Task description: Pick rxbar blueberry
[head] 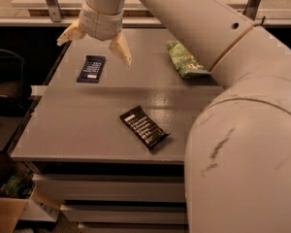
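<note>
The rxbar blueberry is a small flat navy-blue bar with white text, lying at the back left of the grey table. My gripper hangs above the table's back left, just above and slightly right of the bar. It is open and empty, with one cream finger to the left and the other finger to the right of the bar. It does not touch the bar.
A black-wrapped bar with white text lies near the front middle of the table. A green chip bag lies at the back right. My large white arm fills the right side. A cardboard box stands on the floor at lower left.
</note>
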`<action>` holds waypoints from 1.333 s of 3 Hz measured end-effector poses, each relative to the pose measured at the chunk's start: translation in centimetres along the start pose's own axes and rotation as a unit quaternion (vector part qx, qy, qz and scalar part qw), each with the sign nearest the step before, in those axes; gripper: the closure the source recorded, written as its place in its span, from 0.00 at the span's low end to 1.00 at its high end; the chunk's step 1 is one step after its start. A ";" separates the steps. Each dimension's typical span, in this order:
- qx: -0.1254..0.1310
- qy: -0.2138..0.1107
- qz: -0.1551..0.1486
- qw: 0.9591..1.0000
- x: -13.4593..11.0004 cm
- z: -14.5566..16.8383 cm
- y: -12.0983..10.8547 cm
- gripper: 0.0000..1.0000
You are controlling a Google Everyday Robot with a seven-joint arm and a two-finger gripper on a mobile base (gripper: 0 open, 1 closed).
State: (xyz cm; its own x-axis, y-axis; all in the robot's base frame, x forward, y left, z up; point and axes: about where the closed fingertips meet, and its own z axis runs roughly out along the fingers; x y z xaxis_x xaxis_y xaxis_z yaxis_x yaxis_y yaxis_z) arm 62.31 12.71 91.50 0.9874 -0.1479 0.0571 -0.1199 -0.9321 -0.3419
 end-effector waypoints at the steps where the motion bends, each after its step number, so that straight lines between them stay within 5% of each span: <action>1: -0.023 0.007 -0.028 0.999 1.9 2.2 0.0 0.00; 2: -0.054 0.019 -0.042 0.997 3.5 4.1 -0.1 0.00; 4: -0.103 0.049 -0.022 0.993 5.5 7.8 0.1 0.00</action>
State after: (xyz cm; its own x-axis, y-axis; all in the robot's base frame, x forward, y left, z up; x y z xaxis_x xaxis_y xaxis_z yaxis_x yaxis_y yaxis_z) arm 68.54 14.40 84.45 0.9784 -0.1283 0.1621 -0.1060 -0.9846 -0.1393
